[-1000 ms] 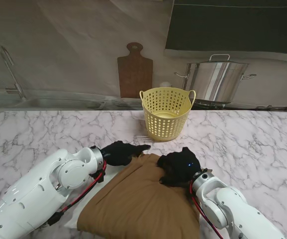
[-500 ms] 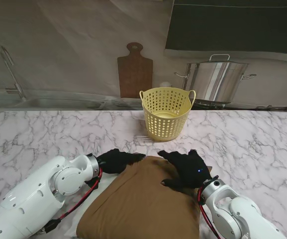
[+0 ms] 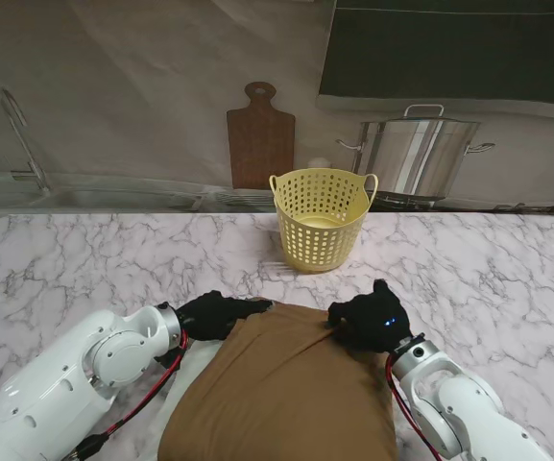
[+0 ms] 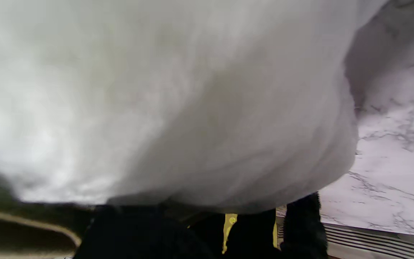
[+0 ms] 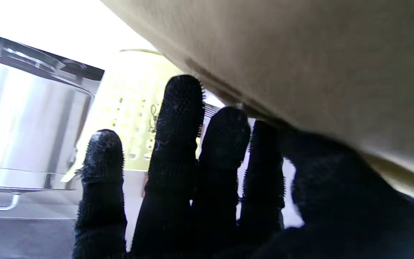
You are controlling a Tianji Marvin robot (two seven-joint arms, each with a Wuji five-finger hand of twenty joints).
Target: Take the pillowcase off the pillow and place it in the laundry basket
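The marble counter carries the brown pillow at its near edge. The yellow basket stands upright farther back, apart from the pillow. The left hand grips the pillowcase's far left corner. The right hand grips its far right corner.

This looks like a kitchen. A big shiny metal pot with a lid stands at the back, by the wall. To the left of the pot, a brown wooden cutting board leans up against the wall. Farther left of the pot there is a sink with a thin metal tap. In front of the pot lies a white marble counter with grey lines. A yellow basket with holes sits on the counter, near the pot.
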